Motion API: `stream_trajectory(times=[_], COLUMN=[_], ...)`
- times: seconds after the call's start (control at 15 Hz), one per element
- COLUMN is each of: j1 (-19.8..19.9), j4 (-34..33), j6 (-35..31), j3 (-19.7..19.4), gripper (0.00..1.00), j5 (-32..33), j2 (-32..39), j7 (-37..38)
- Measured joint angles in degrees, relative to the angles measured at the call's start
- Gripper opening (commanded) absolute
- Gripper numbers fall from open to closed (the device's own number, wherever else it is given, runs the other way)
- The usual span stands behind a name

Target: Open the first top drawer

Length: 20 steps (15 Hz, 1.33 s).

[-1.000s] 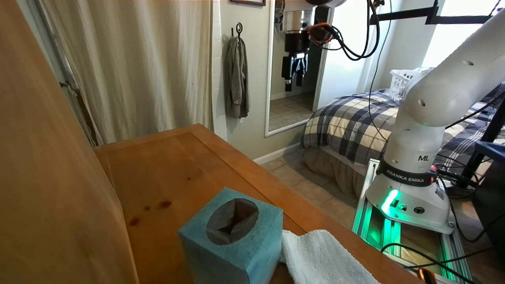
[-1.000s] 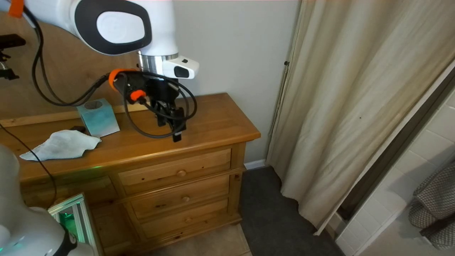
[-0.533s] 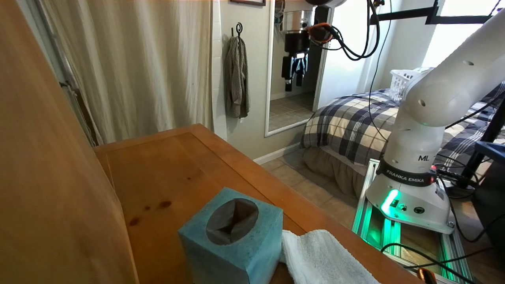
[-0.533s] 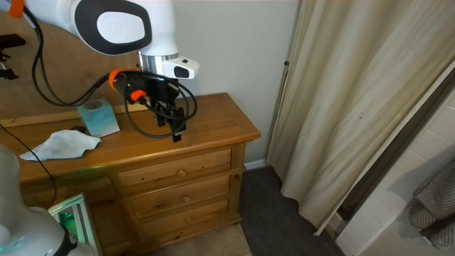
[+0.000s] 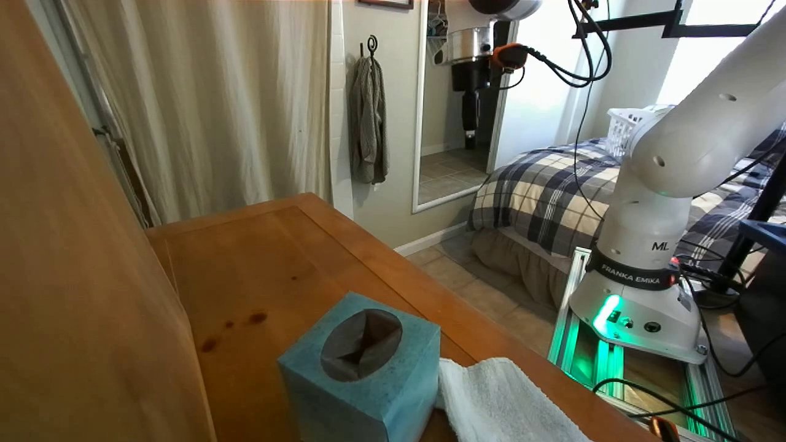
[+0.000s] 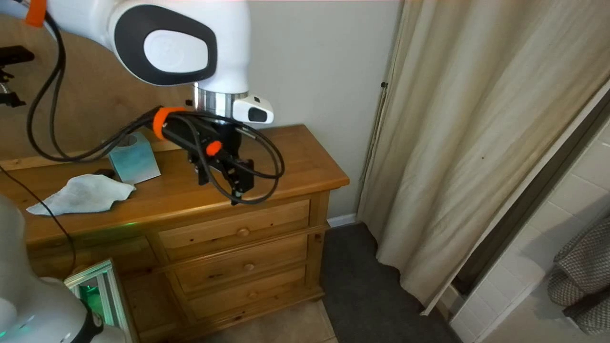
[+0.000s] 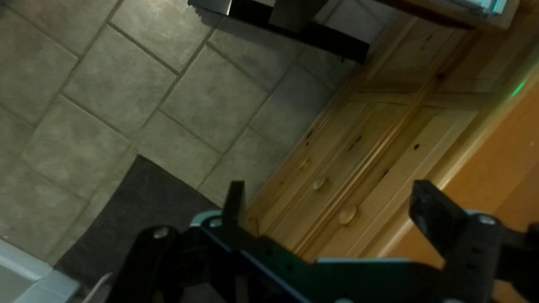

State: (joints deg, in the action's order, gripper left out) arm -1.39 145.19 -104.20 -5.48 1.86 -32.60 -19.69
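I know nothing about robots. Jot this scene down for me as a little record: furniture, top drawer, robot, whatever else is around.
Furniture: wooden dresser
Top drawer: shut, its round knob untouched
Below it: two more drawers, both shut
Robot arm: beside the dresser, with a hanging tool end
Jaws: wide apart, holding nothing
On the dresser: blue tissue box, white cloth
Nearby: beige curtain, plaid bedspread

Home bedroom, with plaid-covered bed [image 5: 546,190].
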Motion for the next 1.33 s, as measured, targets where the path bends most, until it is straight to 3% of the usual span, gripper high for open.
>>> stream_trajectory(times=[0.33,0.73,1.33], j1=[-1.34,-1.51,-1.37], j4=[1.49,10.38,10.68], j6=[-2.31,-22.16,-23.48], j3=[-5.14,-7.02,-6.96], gripper=[1.00,1.00,1.00], j5=[-0.44,-5.96,-6.40], j2=[3.66,11.95,13.92], j7=[-14.07,-20.24,-21.43])
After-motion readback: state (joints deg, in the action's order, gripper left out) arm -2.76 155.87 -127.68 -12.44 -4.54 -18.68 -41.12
